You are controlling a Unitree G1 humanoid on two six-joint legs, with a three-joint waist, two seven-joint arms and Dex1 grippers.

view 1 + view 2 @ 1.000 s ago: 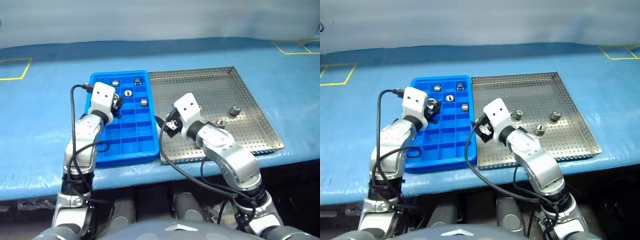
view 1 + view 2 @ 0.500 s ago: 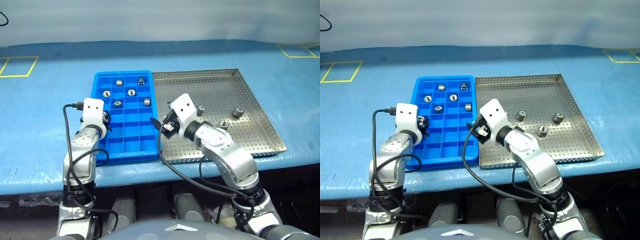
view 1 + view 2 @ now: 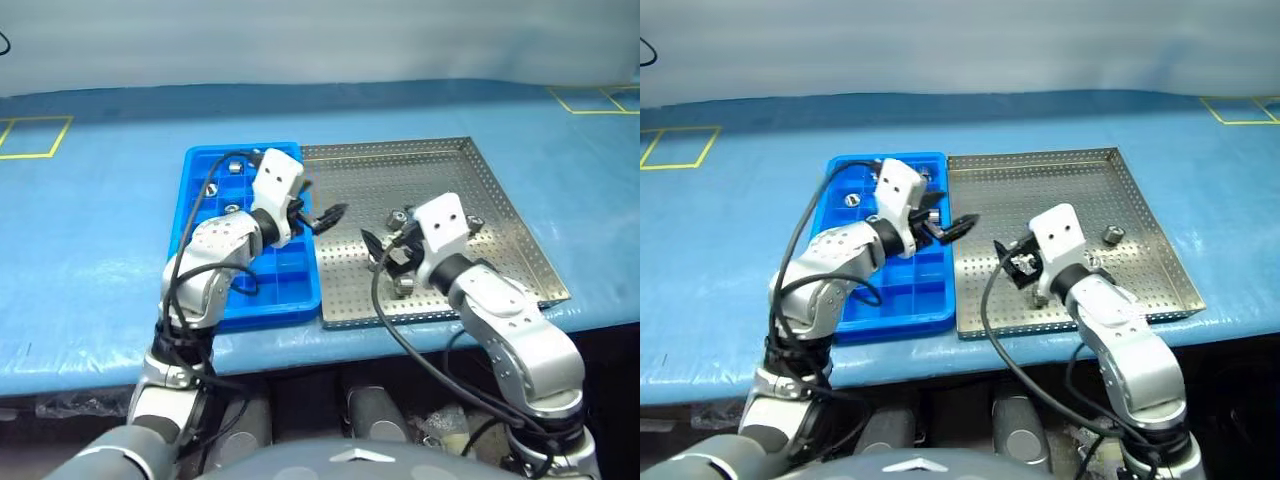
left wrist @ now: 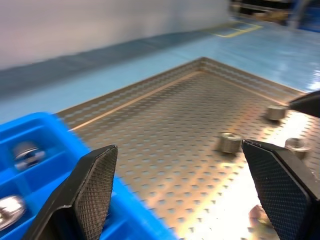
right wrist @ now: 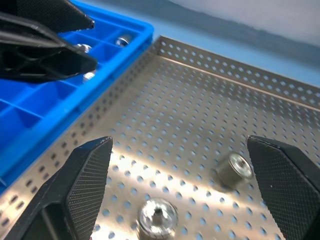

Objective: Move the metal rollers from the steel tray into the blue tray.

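Observation:
The blue tray (image 3: 205,300) lies to the left of the steel tray (image 3: 440,165), edge to edge. Metal rollers (image 3: 232,165) sit in the blue tray's far compartments. Five more rollers rest on the steel tray's perforated floor: two (image 5: 157,216) close under my right gripper, two (image 5: 234,169) a little beyond it, and one (image 3: 1112,236) farther right. My left gripper (image 3: 322,205) hangs open and empty over the seam between the two trays, pointing toward the steel tray. My right gripper (image 3: 1015,262) is open and empty above the steel tray's near middle.
Both trays sit on a blue covered table (image 3: 90,230) with its front edge close to me. Yellow tape squares (image 3: 30,135) mark the far left and far right. The steel tray's raised rim (image 5: 210,62) runs along its sides.
My left gripper let a roller go into the blue tray, opened and swung right to the seam between the trays. My right gripper moved right over the steel tray, staying open.

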